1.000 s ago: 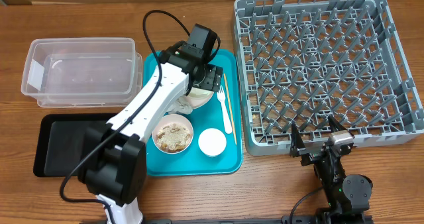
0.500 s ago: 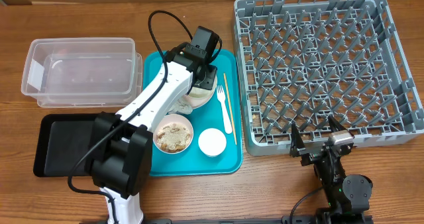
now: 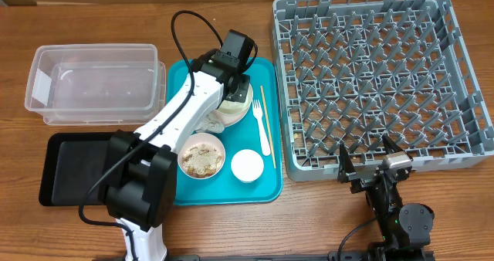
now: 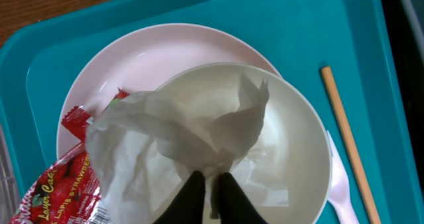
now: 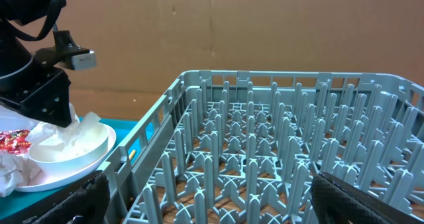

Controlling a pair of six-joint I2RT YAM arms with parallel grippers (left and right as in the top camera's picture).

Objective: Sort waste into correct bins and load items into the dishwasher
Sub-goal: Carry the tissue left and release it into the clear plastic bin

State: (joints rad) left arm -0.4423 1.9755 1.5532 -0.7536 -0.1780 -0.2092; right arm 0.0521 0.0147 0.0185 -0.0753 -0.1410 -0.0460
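Left arm (image 3: pixel 184 106) spans the flat teal plastic tray (image 3: pixel 266 188), blocking its left half; bare wooden table (image 3: pixel 309 215) lies open along the front edge, before the square grey lattice dish rack (image 3: pixel 282 99).

Overhead: we look straight down from high up on the whole table (image 3: pixel 46 230), with the teal tray (image 3: pixel 266 185) at centre and the grey rack (image 3: pixel 282 83) on the right. Left wrist: we sit very close above the white bowl (image 4: pixel 291 151), facing down. Right wrist: we sit low at the near right edge, facing far-left across the rack. All three views share that bowl.
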